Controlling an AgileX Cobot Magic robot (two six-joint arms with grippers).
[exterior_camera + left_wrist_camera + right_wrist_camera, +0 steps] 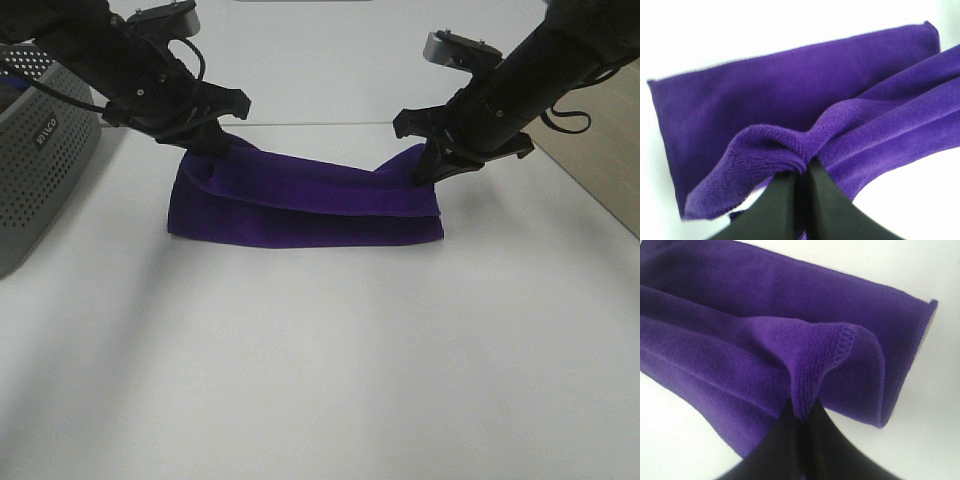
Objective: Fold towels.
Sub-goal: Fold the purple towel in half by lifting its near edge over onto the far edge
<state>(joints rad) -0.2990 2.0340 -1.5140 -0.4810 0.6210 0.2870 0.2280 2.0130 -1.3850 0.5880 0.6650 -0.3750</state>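
A deep purple towel [300,205] lies across the middle of the white table, its front part flat and its back edge lifted at both ends. My left gripper [212,140] is shut on the towel's back left corner, and the left wrist view shows the plush cloth [790,145] pinched between the black fingers [785,200]. Over at the back right corner, my right gripper [430,162] is shut on the cloth, with the stitched hem [840,345] bunched above its fingers [790,450]. Between the two grips the raised edge sags.
A grey perforated basket [40,170] stands at the left edge of the table [330,380]. A wooden floor strip [600,150] shows past the table's right edge.
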